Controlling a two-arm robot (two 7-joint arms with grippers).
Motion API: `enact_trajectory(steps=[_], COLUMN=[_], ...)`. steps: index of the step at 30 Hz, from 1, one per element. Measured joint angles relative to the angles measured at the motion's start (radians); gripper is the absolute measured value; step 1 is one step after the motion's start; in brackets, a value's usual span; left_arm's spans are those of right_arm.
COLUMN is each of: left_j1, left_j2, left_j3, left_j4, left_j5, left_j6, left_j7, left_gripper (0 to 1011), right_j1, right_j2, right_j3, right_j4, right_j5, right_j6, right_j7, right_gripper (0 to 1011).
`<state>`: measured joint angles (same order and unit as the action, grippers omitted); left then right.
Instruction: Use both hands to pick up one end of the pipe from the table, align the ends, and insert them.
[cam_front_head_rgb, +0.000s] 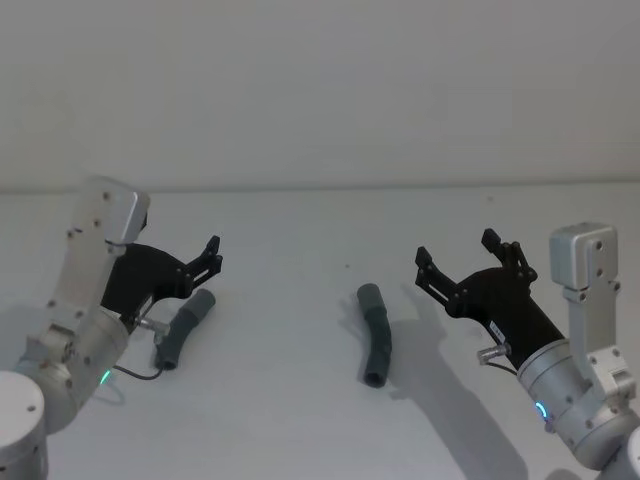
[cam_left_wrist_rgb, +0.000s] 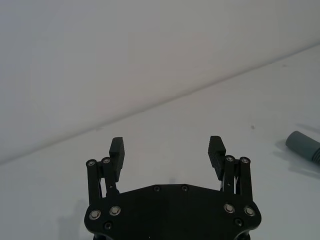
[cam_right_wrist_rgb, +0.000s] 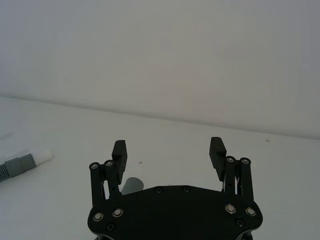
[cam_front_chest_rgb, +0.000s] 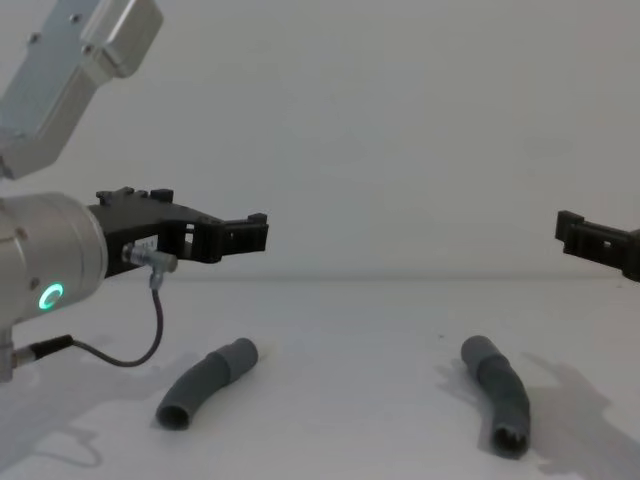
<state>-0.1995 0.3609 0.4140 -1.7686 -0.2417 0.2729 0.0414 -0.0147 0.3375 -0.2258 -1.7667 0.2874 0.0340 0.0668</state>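
Note:
Two curved dark grey pipe pieces lie apart on the white table (cam_front_head_rgb: 290, 420). The left piece (cam_front_head_rgb: 185, 328) (cam_front_chest_rgb: 208, 382) lies just below my left gripper (cam_front_head_rgb: 210, 258) (cam_front_chest_rgb: 255, 232), which hovers open and holds nothing. The right piece (cam_front_head_rgb: 375, 335) (cam_front_chest_rgb: 497, 392) lies mid-table, its round open mouth toward me, left of my right gripper (cam_front_head_rgb: 455, 262) (cam_front_chest_rgb: 575, 232), which is also open with nothing in it. In the left wrist view, the open left gripper (cam_left_wrist_rgb: 167, 152) has a grey pipe end (cam_left_wrist_rgb: 302, 145) off to one side. In the right wrist view, the open right gripper (cam_right_wrist_rgb: 169, 155) sees a pipe end with a white tip (cam_right_wrist_rgb: 25, 161).
A thin black cable (cam_front_head_rgb: 135, 372) (cam_front_chest_rgb: 150, 320) loops from my left wrist down near the left piece. A plain white wall (cam_front_head_rgb: 320, 90) rises behind the table's far edge. Bare table lies between the two pieces.

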Motion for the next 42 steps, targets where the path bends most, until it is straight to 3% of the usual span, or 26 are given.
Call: enact_trajectory(steps=[6,13,31,42], left_j1=[-0.004,-0.021,-0.082,-0.097], left_j2=[-0.013,-0.019,-0.009,-0.037], left_j3=[-0.008,-0.009,0.002,-0.024], left_j4=[-0.029,-0.031,0.035,0.071], left_j5=[-0.018,-0.027,-0.041,-0.07], left_j6=[0.094,0.161,0.225,0.289], left_j7=[0.008,0.001,-0.085,-0.095], left_gripper=[1001,1001,1001,1001], right_j1=[0.0,0.0,0.0,0.0], right_j2=[0.0,0.0,0.0,0.0], right_j3=[0.0,0.0,0.0,0.0], right_j4=[0.0,0.0,0.0,0.0], right_j5=[0.0,0.0,0.0,0.0], right_j6=[0.0,0.0,0.0,0.0], right_j7=[0.0,0.0,0.0,0.0], right_gripper=[1003,1002,1002,1002])
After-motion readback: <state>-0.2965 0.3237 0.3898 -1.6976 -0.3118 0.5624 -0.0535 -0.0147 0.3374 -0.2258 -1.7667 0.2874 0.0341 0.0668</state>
